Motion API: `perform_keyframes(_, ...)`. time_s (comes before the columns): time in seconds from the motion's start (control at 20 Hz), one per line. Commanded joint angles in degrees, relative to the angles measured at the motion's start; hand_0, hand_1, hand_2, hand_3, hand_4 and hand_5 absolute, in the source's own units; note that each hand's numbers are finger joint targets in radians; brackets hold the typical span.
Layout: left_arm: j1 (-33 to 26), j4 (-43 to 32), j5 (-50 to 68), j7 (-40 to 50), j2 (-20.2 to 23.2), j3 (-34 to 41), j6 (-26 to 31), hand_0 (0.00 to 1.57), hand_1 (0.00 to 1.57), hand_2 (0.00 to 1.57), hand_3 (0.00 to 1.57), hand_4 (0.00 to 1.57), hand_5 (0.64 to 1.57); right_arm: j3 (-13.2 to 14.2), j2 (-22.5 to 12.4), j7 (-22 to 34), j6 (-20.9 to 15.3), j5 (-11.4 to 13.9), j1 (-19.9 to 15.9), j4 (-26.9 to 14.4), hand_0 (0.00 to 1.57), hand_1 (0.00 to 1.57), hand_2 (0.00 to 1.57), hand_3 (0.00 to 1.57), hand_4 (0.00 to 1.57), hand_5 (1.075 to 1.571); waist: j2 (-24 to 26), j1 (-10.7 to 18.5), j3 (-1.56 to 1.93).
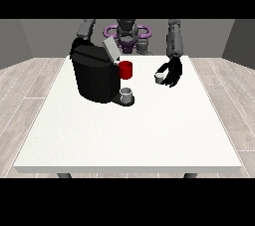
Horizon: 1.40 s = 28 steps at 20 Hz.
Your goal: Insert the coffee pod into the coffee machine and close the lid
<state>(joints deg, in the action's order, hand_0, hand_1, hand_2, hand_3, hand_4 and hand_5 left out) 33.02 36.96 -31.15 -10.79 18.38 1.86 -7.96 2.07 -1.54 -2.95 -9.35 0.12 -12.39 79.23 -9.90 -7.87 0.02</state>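
The coffee pod [159,76] sits small and pale against the fingers of the robot hand at the view's right [172,72]. The fingers curl round it, so it reads as grasped, held off the white worktop [124,135] to the right of the coffee machine [95,75]. The other robot hand shows only in part: the machine's black body hides the rest, and the arm [87,30] appears above it.

The machine's lid [110,49] stands tilted up and open, a grey flap above the top. A red pod holder is fixed to the machine's right side, and a grey cup [127,94] rests on the machine's base at the front.

The step in hand looks like carrying the pod to the open slot under the lid. To do it well, the pod should travel leftward to above the red holder, then come down into it from above, kept level so it seats cleanly. The raised lid stands close to that path, so the robot hand should approach from the front-right side, clear of the flap. Only after the pod sits fully in should the fingers let go and the lid be pressed down.
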Motion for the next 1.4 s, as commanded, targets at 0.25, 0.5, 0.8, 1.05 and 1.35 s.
perform_keyframes(0.25, 2.51, -3.71, -6.49, 1.18, 1.26, -2.34, -2.93, 0.97, 0.97, 1.05, 0.79, 0.32, 1.571, 1.89, -1.93, -0.06, 2.75, -2.35, -0.98, -1.14, 0.0, 0.0, 0.0, 0.0, 0.43, 1.571, -0.82, -1.18, -0.02)
perform_keyframes(0.5, 4.17, -4.0, -5.92, -3.39, 2.99, -0.93, -0.55, 1.27, 1.27, 1.4, 1.36, 0.51, 1.571, 1.42, 0.39, -1.94, 0.06, -1.57, 0.12, -1.23, 0.0, 0.0, 0.0, 0.0, 0.45, 1.571, -0.02, -0.58, -0.03)
perform_keyframes(0.8, 7.24, -1.24, -3.23, -5.79, 1.73, -0.31, 5.22, 1.4, 1.4, 1.42, 1.36, 0.6, 1.571, 1.8, -2.11, -1.0, 3.96, -2.75, 1.45, -3.55, 0.0, 0.0, 0.0, 0.0, 0.49, 1.571, 3.14, -0.66, -0.02)
perform_keyframes(1.05, 12.13, 2.61, -4.66, -1.4, 0.56, -2.31, 9.8, 1.24, 1.24, 1.33, 1.32, 0.53, 1.571, 3.59, -0.87, -2.71, 1.5, -2.77, -1.51, -9.36, 0.0, 0.0, 0.0, 0.0, 0.44, 1.571, 4.91, 2.11, 0.0)
perform_keyframes(1.35, 15.5, 2.23, -3.67, -2.26, 4.13, 0.39, 13.46, 1.23, 1.23, 1.32, 1.29, 0.57, 1.571, 2.41, -0.94, -2.29, 3.82, -3.94, -1.06, -6.15, 0.0, 0.0, 0.0, 0.0, 0.49, 1.571, 4.18, -1.18, -0.02)
